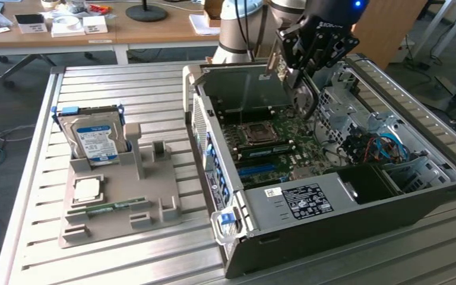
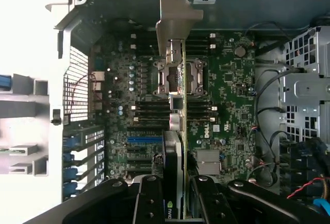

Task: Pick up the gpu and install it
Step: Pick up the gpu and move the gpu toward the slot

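**Gpu [image 1: 306,98] gripped edge-on**

The gpu, a thin flat circuit card with a bent silver metal bracket [image 2: 175,20] at 1 end, is seen pinched between the 2 black fingers [image 2: 149,201] of the robot arm's black gripper [image 1: 301,74]. The jaws are pressed against the card's 2 faces, near the end opposite the bracket. The card is held over the green motherboard [image 1: 268,139] inside the open dark-grey tower computer case [image 1: 323,228]. The case is laid on its side toward the edge of the slatted silver metal table [image 1: 133,83] at the exterior view's right. In the wrist view, the card's long edge is lined up over the square metal processor socket [image 2: 193,77] and the black memory slots [image 2: 149,108]. Whether the card touches the board cannot be told.

Toward the table's edge at the exterior view's left, a grey plastic holder tray [image 1: 152,196] is set. A silver hard drive with a blue-and-white label [image 1: 93,139] is stood upright in it. A square silver processor chip [image 1: 88,190] and a narrow green memory stick [image 1: 109,208] are laid flat just beside the drive.
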Robot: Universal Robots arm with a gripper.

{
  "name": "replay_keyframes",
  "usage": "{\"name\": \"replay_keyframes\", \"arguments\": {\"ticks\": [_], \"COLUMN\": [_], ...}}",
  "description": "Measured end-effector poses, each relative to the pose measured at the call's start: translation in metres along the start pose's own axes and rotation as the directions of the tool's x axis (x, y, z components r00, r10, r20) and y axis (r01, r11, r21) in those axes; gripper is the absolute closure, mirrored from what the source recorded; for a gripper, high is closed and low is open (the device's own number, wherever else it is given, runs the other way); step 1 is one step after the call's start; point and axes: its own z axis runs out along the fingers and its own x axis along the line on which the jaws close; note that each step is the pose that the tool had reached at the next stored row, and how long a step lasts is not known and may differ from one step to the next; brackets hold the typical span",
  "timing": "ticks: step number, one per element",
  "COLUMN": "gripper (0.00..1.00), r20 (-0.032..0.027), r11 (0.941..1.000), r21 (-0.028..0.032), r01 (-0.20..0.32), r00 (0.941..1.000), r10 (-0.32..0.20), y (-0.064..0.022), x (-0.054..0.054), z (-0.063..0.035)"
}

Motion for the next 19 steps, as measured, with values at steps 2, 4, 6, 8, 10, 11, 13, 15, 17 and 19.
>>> {"name": "replay_keyframes", "arguments": {"ticks": [2, 4, 6, 8, 10, 11, 13, 15, 17, 19], "gripper": [0.73, 0.73, 0.73, 0.73, 0.73, 0.73, 0.73, 0.73, 0.73, 0.73], "r20": [-0.0001, 0.0000, -0.0001, -0.0001, -0.0001, 0.0000, 0.0000, 0.0000, -0.0001, -0.0001], "r11": [1.0000, 1.0000, 1.0000, 1.0000, 1.0000, 1.0000, 1.0000, 1.0000, 1.0000, 1.0000], "r21": [-0.0001, -0.0001, -0.0002, -0.0002, -0.0003, -0.0002, -0.0002, -0.0002, -0.0004, -0.0010], "r01": [0.000, 0.000, 0.000, 0.000, 0.000, 0.000, 0.000, 0.000, 0.000, 0.000], "r00": [1.0000, 1.0000, 1.0000, 1.0000, 1.0000, 1.0000, 1.0000, 1.0000, 1.0000, 1.0000], "r10": [0.000, 0.000, 0.000, 0.000, 0.000, 0.000, 0.000, 0.000, 0.000, 0.000], "y": [0.0001, 0.0003, 0.0003, 0.0004, 0.0004, 0.0005, 0.0005, 0.0005, 0.0006, 0.0007], "x": [-0.004, -0.008, -0.011, -0.013, -0.014, -0.014, -0.014, -0.015, -0.018, -0.022], "z": [-0.0001, -0.0003, -0.0003, -0.0004, -0.0004, -0.0004, -0.0004, -0.0004, -0.0005, -0.0006]}}
